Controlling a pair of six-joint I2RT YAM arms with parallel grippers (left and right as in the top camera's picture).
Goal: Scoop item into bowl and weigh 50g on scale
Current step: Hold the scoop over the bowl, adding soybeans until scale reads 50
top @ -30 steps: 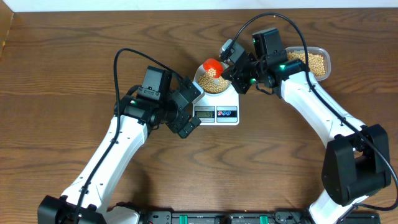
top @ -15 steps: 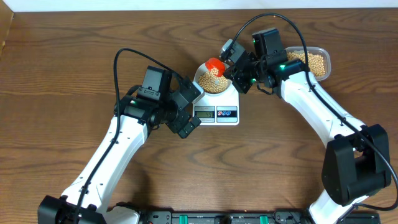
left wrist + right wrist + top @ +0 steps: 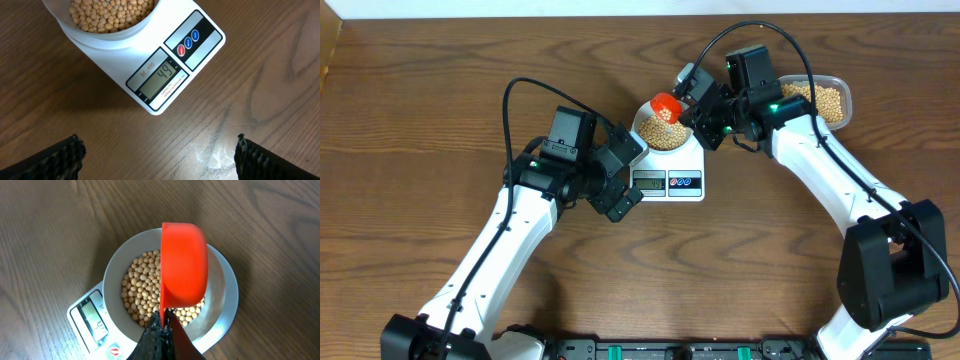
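Observation:
The small pale bowl (image 3: 642,122) sits on the white scale (image 3: 665,183) and holds a layer of tan beans (image 3: 666,136). My right gripper (image 3: 692,92) is shut on the handle of a red scoop (image 3: 666,104), which is tipped on its side above the bowl. In the right wrist view the scoop (image 3: 183,262) hangs over the beans (image 3: 142,285), with the gripper (image 3: 162,322) pinching its handle. My left gripper (image 3: 160,161) stands open and empty over bare wood, just to the left of the scale (image 3: 200,37). The scale's display (image 3: 161,79) reads 49.
A clear plastic tub (image 3: 842,98) with more beans stands at the back right, behind the right arm. The left arm reaches in from the lower left, and the right arm from the lower right. Bare wooden tabletop (image 3: 420,100) surrounds the scale.
The red scoop has shifted and turned slightly over the bowl. The left arm has not moved.

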